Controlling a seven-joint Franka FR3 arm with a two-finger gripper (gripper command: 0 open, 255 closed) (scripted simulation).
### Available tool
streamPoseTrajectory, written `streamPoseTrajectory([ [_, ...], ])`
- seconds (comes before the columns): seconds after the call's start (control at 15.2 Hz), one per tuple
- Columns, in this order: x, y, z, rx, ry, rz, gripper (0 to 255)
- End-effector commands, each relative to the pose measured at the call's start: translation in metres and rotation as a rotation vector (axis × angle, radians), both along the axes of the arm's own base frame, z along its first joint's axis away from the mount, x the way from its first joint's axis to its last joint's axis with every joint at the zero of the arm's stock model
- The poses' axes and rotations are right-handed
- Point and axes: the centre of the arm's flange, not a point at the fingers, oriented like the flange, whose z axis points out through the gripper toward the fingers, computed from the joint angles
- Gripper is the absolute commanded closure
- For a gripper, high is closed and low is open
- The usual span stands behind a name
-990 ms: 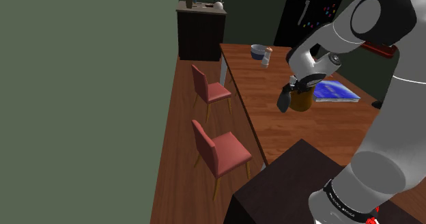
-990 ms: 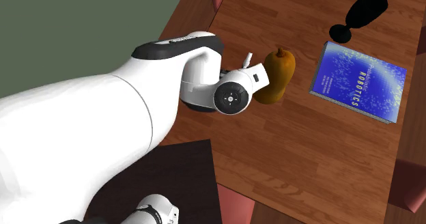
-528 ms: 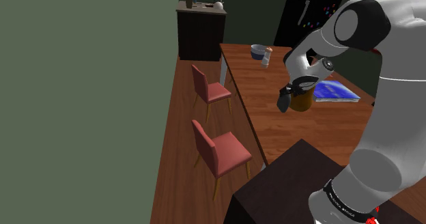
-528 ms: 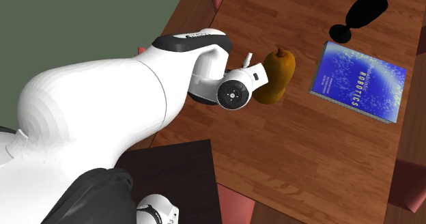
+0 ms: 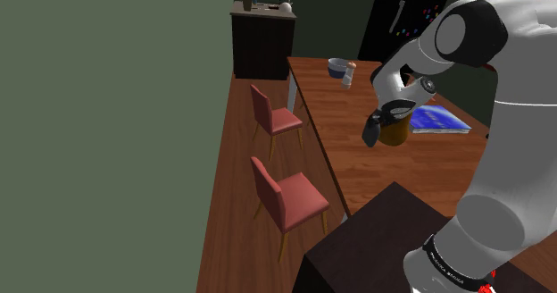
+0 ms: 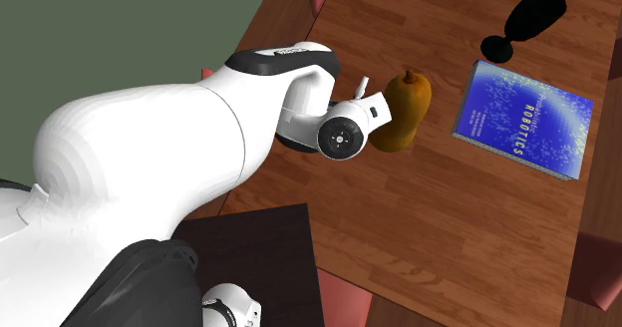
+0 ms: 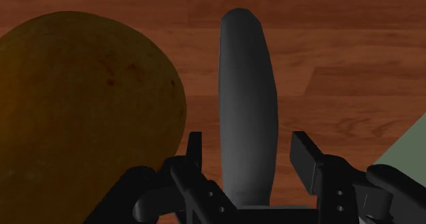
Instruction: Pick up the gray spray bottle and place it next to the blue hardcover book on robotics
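- In the wrist view the gripper [image 7: 247,154] has its two black fingers [image 7: 305,156] spread, one on each side of the gray spray bottle [image 7: 247,86]. A sliver of wood shows between each finger and the bottle, so the bottle is bracketed, not pinched.
- The bottle sits at the middle right of the shoulder view, just left of the orange squash [image 7: 82,106]. Neither has shifted over the last second.
- What has changed is the arm [image 5: 486,32]. Its big white upper links have swung toward the shoulder view's left, and in the second exterior view the white bulk now takes up more of the left half. That swing came in the first half of the second. Since then the arm barely moves, and the hand has kept its spot throughout.
- This suggests the arm has settled into its grasp pose. Closing on the bottle looks like the step in hand, with the lift and carry still to come, so the task is at an early stage.
- Farther off, the blue book [image 6: 523,119] lies flat on the table [image 6: 429,225] at the right of the second exterior view. It is well apart from the bottle, with the squash between them.
- Bare wood lies below and left of the book. A black goblet-shaped thing [image 6: 523,24] stands just above its upper edge, which likely makes that side a tighter spot to set the bottle down.
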Motion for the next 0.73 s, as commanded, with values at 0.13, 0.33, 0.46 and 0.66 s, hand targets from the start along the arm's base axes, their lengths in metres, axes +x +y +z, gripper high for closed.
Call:
streamPoseTrajectory([
  [0.13, 0.000, 0.000, 0.000, 0.000, 0.000, 0.000, 255],
  [0.33, 0.000, 0.000, 0.000, 0.000, 0.000, 0.000, 255],
  [0.46, 0.000, 0.000, 0.000, 0.000, 0.000, 0.000, 255],
  [0.66, 0.000, 0.000, 0.011, 0.000, 0.000, 0.000, 255],
])
